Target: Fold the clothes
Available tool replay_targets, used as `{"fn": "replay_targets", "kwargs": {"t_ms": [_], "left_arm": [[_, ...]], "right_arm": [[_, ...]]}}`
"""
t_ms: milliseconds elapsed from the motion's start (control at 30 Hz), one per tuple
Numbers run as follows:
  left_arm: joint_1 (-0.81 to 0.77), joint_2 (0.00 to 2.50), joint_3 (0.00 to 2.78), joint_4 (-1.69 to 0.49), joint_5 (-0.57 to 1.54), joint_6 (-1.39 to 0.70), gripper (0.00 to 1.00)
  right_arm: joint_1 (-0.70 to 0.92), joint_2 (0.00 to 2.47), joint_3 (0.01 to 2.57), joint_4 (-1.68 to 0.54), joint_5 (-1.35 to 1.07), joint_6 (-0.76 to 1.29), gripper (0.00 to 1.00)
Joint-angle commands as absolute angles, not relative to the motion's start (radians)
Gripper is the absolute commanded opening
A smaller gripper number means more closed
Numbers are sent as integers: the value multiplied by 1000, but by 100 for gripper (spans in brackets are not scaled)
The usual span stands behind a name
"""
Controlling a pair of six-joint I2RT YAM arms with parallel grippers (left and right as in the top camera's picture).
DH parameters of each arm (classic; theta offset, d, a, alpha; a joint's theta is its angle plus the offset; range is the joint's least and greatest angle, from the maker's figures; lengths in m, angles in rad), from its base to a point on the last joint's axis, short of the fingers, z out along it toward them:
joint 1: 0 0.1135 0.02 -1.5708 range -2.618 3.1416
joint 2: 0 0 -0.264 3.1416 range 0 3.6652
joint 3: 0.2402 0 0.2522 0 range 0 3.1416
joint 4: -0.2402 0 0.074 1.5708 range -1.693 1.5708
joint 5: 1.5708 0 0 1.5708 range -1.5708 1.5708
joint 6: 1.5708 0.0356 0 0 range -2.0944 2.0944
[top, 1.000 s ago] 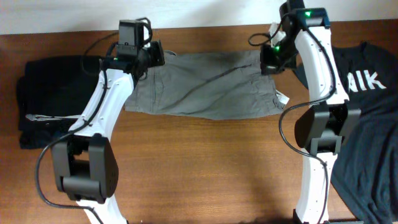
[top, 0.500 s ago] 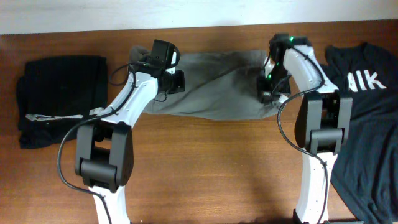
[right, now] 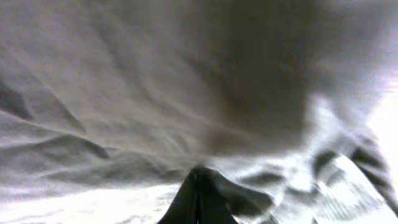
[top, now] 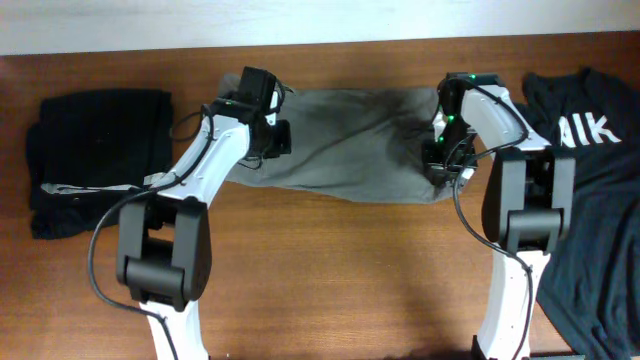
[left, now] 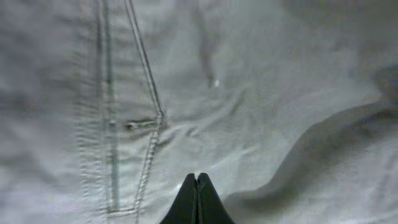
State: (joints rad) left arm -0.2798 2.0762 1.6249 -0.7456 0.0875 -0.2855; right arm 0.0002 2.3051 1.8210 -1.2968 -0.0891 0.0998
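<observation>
The place looks like a robotics lab or test bench, not a home. A white-and-black left arm (top: 190, 185) and right arm (top: 520, 190) stand at a wooden tabletop (top: 330, 270) against a plain white wall (top: 300, 20). They carry loose black cables (top: 92, 262) and green status lights (top: 450, 118). Grey shorts (top: 350, 140), a dark folded garment (top: 95, 150) and a dark T-shirt (top: 590, 200) lie on the tabletop.

Bare tabletop (top: 340, 280) (apparently) before shorts (top: 340, 150)

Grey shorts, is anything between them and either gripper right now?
Nothing visible does. The left gripper and the right gripper are each shut, the left above the grey shorts and the right down at their fabric, one near each end.
</observation>
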Motion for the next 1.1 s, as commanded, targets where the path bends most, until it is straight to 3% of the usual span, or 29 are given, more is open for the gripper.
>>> {"fn": "replay_targets", "kwargs": {"t_ms": [0, 200, 767, 1067], "left_arm": [[-270, 1996, 1625, -742, 41, -266, 0], [-266, 2026, 1624, -714, 24, -244, 0], [-266, 2206, 1623, -672, -76, -245, 0], [-266, 2232, 1618, -701, -75, -245, 0]], "right_arm": [[-4, 2193, 1820, -1288, -62, 67, 4], [7, 2094, 1824, -1236, -147, 56, 4], [47, 2140, 1811, -997, -154, 22, 4], [61, 2152, 1665, -867, -154, 23, 4]]}}
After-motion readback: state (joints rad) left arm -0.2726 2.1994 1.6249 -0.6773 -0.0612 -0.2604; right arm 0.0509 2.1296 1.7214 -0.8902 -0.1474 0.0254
